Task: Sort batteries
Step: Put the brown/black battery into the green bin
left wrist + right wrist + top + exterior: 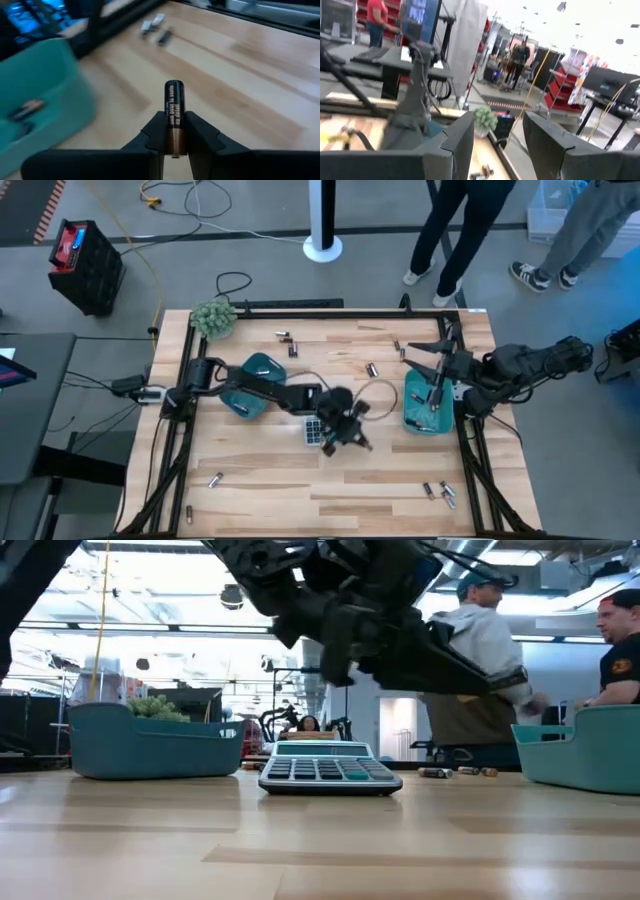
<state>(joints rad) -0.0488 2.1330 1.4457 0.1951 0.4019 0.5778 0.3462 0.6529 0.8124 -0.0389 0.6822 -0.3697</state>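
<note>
Battery (174, 116) sat clamped upright in our left gripper (174, 142), lifted beside calculator (315, 430) for binning; right gripper (497, 137) gaped empty over far teal tray (413, 416).

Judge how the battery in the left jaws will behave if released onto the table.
The battery is a smooth round cylinder, so it would likely roll on the flat table. It looks rigid, and the left gripper pinches only its lower end, so it might slip.

Battery (174, 117): apparently "pour la"
</note>
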